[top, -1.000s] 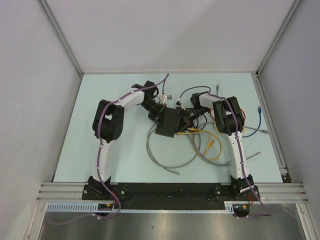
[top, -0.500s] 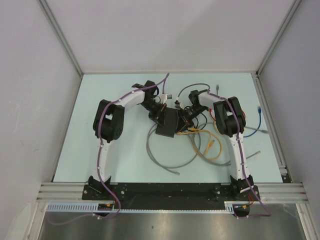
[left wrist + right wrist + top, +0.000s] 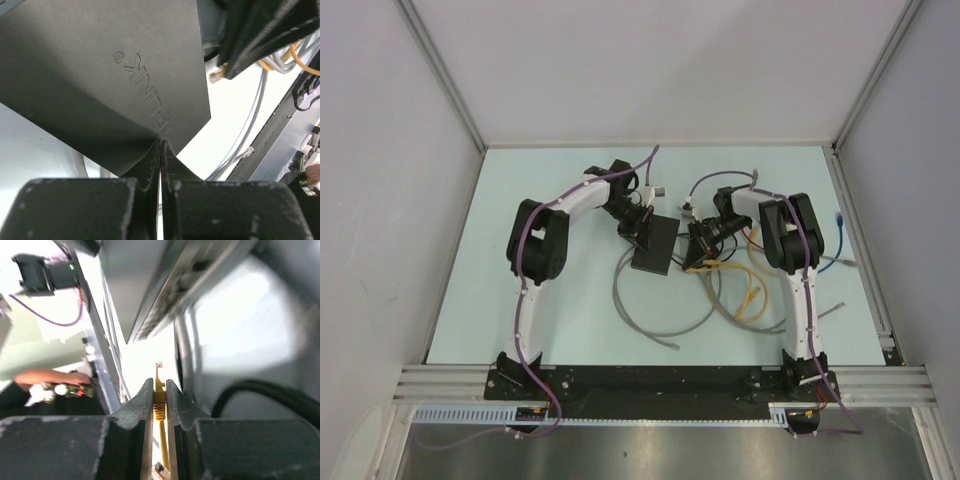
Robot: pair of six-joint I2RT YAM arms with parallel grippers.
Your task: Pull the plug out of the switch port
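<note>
as right jaws grip plug (image 3: 159,386), switch (image 3: 655,246) lies apart.

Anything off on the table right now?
Nothing damaged. The switch lies askew on the table, and loose grey and yellow cables sprawl tangled beside it. The yellow plug sits in the right gripper, clear of the switch.

Matte-black switch (image 3: 100,75), embossed logo inverted, fills the upper left of the frame. The left gripper (image 3: 160,150), fingers pressed together, meets its lower edge at bottom centre. A grey cable (image 3: 252,125) curves over the pale table (image 3: 220,120) at right.
</note>
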